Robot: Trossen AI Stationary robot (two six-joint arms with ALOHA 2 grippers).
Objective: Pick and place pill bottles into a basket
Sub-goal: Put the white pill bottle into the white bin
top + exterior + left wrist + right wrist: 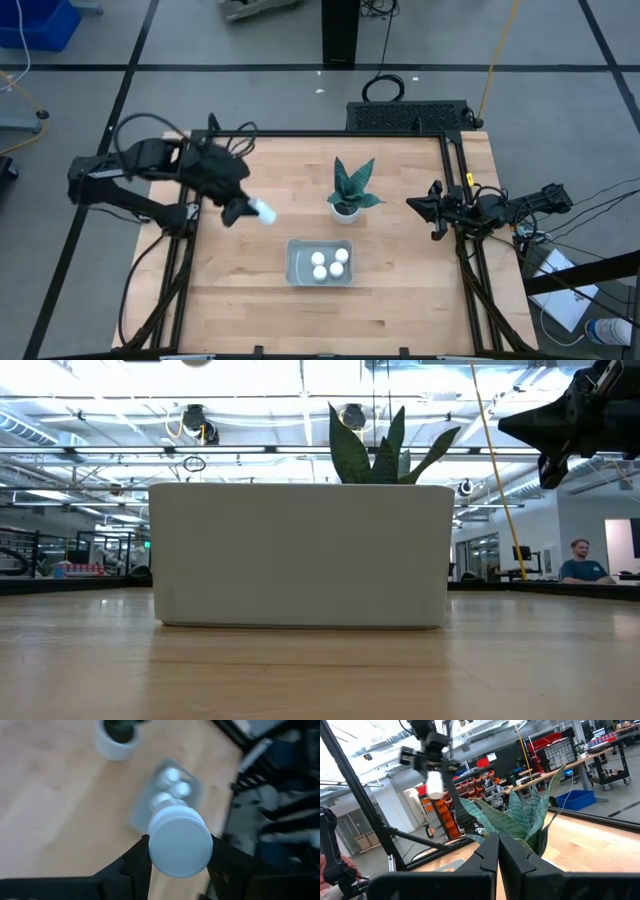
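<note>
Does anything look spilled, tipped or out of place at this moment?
Nothing stands out. Four pill bottles sit inside the basket, the potted plant stands upright behind it, and the left gripper holds a fifth bottle above the table, left of the basket. The right gripper waits shut at the right edge.

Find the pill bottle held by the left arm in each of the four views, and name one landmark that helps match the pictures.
High view: the held pill bottle is in the left claw, left of centre, above the table.
Low view: not in it.
Left wrist view: pill bottle fills the centre, between the dark fingers.
Right wrist view: pill bottle is upper left, hanging from the far arm.
Shared landmark: the potted plant.
</note>
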